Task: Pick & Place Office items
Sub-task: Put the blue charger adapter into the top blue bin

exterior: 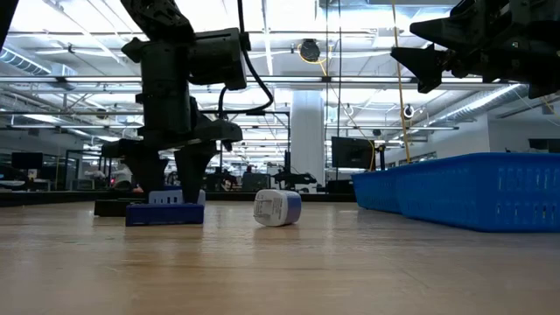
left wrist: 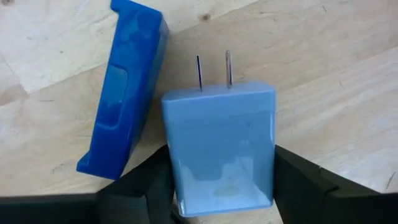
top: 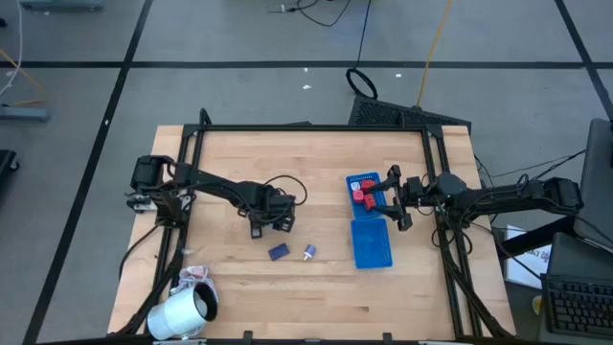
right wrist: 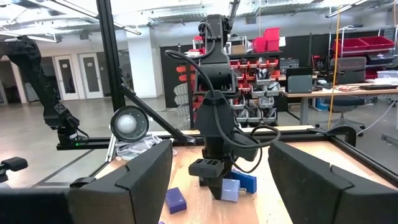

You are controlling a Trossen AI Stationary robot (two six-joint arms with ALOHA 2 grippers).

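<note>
The left gripper [left wrist: 217, 186] stands low over the wooden table [top: 287, 287], well apart from the long blue plastic compartment tray [top: 372, 244], its dark fingers [left wrist: 146, 186] flanking a light blue two-pronged plug block [left wrist: 219, 146], though whether they pinch it cannot be told. A dark blue rectangular block [left wrist: 121, 93] lies just beside that plug. The right gripper [top: 393, 196] hovers over the tray's far end with its jaws spread and empty, above small red blocks [top: 360, 196] inside the tray.
</note>
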